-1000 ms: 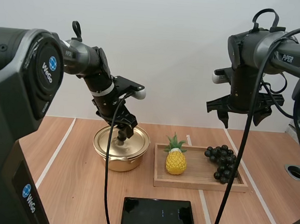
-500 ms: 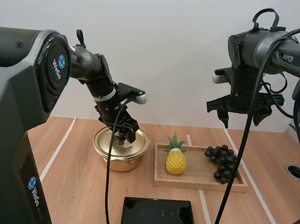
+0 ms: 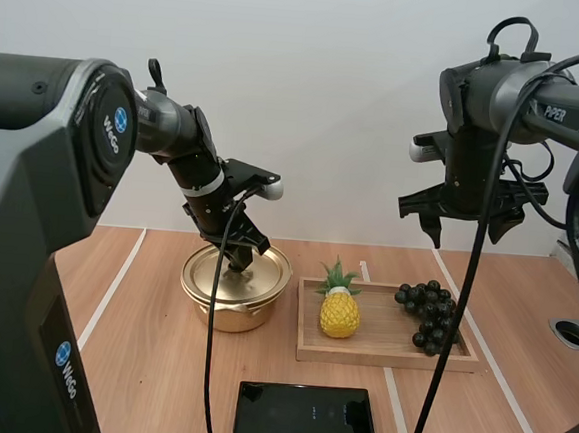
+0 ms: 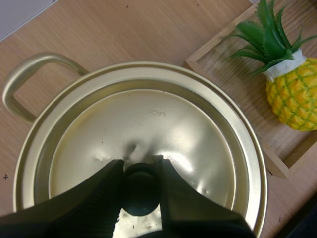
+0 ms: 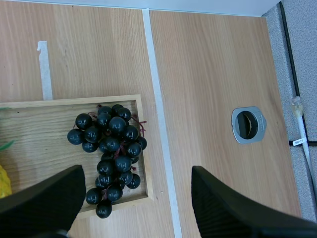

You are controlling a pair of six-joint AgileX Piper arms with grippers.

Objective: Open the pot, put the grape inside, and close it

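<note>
Just beside the wooden tray (image 3: 384,357), the left pincer (image 4: 139,173) is clenched on the black knob (image 4: 141,196) of the lid (image 4: 163,124) sitting on the gold pot (image 3: 232,310), while the bunch of grapes (image 5: 113,144) lies inside the tray, below the released right pincer (image 3: 459,225).

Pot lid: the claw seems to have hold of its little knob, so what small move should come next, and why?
Probably a straight lift. The left claw pinches the black knob between its fingers, while the lid sits flat on the pot. Raising it would open the pot for the grapes waiting in the tray.
</note>
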